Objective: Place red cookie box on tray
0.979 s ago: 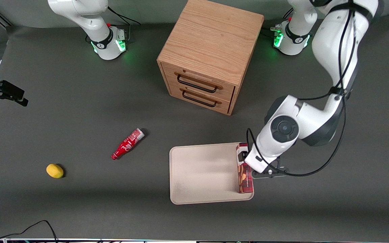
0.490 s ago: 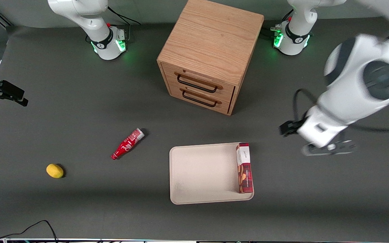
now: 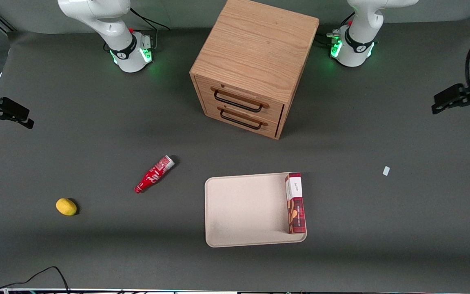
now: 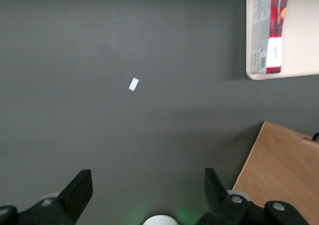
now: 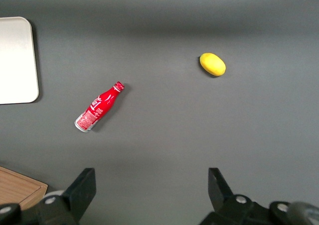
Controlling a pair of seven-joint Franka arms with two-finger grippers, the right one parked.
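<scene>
One red cookie box [image 3: 295, 203] is what I care about: a slim dark-red carton with a white end panel and tan cookie pictures on its top face. I see it lying flat in the tray [image 3: 243, 212], pressed along the rim on the working arm's side, its white end pointing toward the wooden drawer cabinet [image 3: 254, 65]. From the wrist camera the box [image 4: 270, 28] also shows a pale printed side panel next to the red face, inside the tray [image 4: 299, 46].

My gripper [image 4: 147, 195] is up and away at the working arm's end of the table, well apart from the tray, with its two black fingers [image 4: 77, 190] spread wide and nothing between them. In the front view it sits right at the frame edge [image 3: 449, 99].

Dark grey matting covers the table [image 3: 96, 122]. A small white scrap [image 3: 386, 170] lies on it toward the working arm's end. Toward the parked arm's end I see a small red bottle [image 3: 154, 174] on its side and a yellow lemon [image 3: 66, 206] nearer the front camera. The cabinet has two drawers with dark handles, both closed.
</scene>
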